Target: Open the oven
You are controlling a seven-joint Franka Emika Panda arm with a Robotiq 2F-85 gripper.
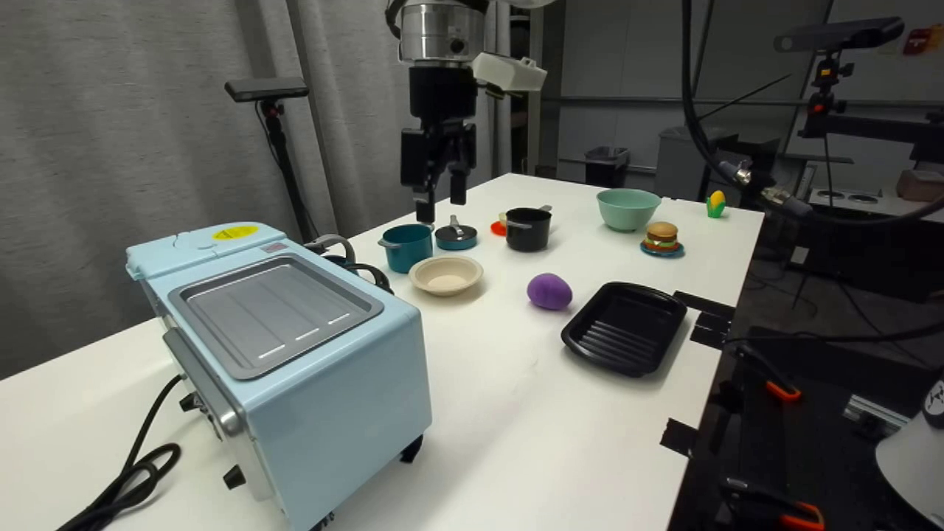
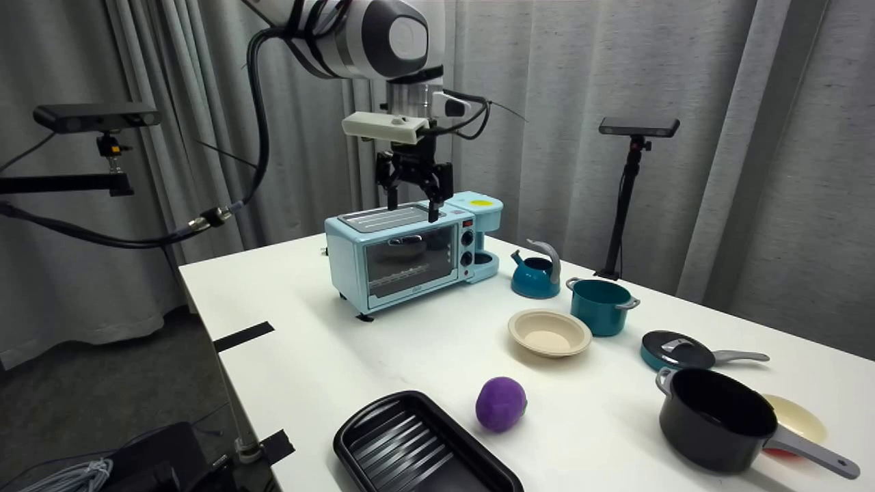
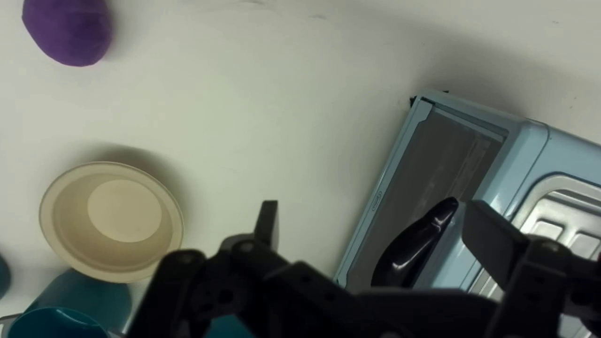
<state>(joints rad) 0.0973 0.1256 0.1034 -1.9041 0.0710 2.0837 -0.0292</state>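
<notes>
The pale-blue oven stands at the far end of the table in an exterior view. Its glass door is shut, with a glossy dark handle near the top. In an exterior view its rear, side and top tray show. My gripper is open and empty, pointing down above the oven's front edge. In the wrist view the fingers stand wide apart, with the handle showing between them. The oven fills the right of that view. The fingers appear above the handle, not closed on it.
A beige bowl, blue kettle and teal pot stand beside the oven's front. A purple ball-like object and black tray lie farther out. A black cord runs behind the oven.
</notes>
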